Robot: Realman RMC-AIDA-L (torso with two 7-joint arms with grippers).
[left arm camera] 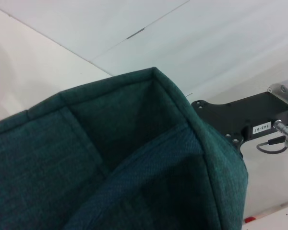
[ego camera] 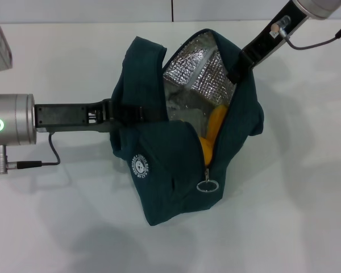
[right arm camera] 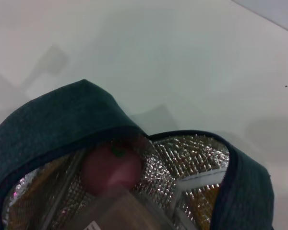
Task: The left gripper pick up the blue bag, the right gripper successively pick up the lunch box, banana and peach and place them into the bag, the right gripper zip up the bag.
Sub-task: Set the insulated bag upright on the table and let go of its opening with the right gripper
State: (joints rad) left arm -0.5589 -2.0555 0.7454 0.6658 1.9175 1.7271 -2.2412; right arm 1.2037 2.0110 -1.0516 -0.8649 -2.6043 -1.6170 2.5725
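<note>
On the white counter (ego camera: 307, 216), the left gripper (ego camera: 116, 114) held the blue bag (ego camera: 159, 182) open; the right gripper (ego camera: 236, 71), its hold hidden, was closing on the bag's right rim.

Head view: bright, even light from overhead. White desk (ego camera: 295, 216) nearly washed out; faint soft shadows below bag (ego camera: 176, 170) and left arm. Foil lining (ego camera: 199, 74) throws speckled glare. Left wrist view: bag fabric sharp, inner fold dark. Right wrist view: soft, hazy; peach (right arm camera: 110, 165) and clear lid at picture's edge out of focus; dim grey shadows on desk.
</note>
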